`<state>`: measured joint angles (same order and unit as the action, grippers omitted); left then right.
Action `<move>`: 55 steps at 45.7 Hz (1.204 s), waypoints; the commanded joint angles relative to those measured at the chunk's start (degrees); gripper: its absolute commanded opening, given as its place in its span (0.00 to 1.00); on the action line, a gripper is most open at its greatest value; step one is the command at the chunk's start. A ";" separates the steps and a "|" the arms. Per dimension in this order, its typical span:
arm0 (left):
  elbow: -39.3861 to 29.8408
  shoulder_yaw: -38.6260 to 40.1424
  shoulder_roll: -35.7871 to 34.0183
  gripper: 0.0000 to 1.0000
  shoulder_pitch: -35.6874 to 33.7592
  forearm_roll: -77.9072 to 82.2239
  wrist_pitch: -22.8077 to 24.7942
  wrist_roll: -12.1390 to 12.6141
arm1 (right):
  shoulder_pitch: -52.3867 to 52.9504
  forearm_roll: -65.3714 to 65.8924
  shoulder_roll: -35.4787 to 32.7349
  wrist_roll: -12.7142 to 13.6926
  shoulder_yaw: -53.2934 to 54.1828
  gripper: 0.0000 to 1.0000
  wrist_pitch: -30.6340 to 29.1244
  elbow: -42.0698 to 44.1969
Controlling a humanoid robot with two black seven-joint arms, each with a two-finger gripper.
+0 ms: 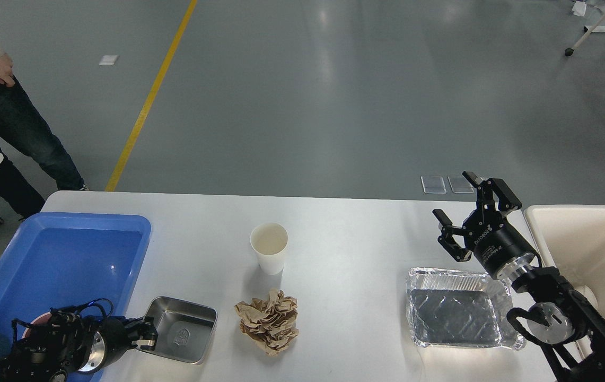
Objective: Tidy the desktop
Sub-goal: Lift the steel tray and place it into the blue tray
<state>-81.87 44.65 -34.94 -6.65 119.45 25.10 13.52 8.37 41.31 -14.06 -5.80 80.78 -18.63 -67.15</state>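
Observation:
The white-grey desktop (355,239) holds a small steel tray (183,331), a white paper cup (269,253), a crumpled brown paper ball (269,321) and a foil tray (456,310). My left gripper (147,334) sits at the front left, shut on the steel tray's left rim. The steel tray is turned askew and its left side is lifted. My right gripper (453,195) is open and empty, held above the table just behind the foil tray.
A blue plastic tray (63,254) lies at the left end, right beside my left arm. A beige bin (594,239) stands off the right end, by my right arm. A person (10,116) stands beyond the far left corner.

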 commanded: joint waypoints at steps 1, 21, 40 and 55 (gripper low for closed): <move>0.65 0.87 1.10 0.00 0.15 -0.01 -0.23 0.55 | -0.02 0.00 0.17 0.00 -0.01 1.00 0.09 0.00; -0.49 10.71 3.04 0.00 -0.55 -1.50 4.78 0.28 | -0.02 0.00 0.17 0.00 -0.01 1.00 0.00 0.00; -4.80 21.88 -1.26 0.00 -4.77 -3.79 11.81 -0.51 | 0.07 0.00 0.17 0.00 -0.71 1.00 0.00 0.09; 1.53 25.13 -6.54 0.00 -4.07 -12.31 10.85 -2.97 | -0.02 0.00 0.17 0.00 -0.71 1.00 0.00 0.00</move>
<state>-82.79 68.30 -40.85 -11.41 108.51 36.14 11.74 8.43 41.31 -13.89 -5.81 80.07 -18.63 -67.13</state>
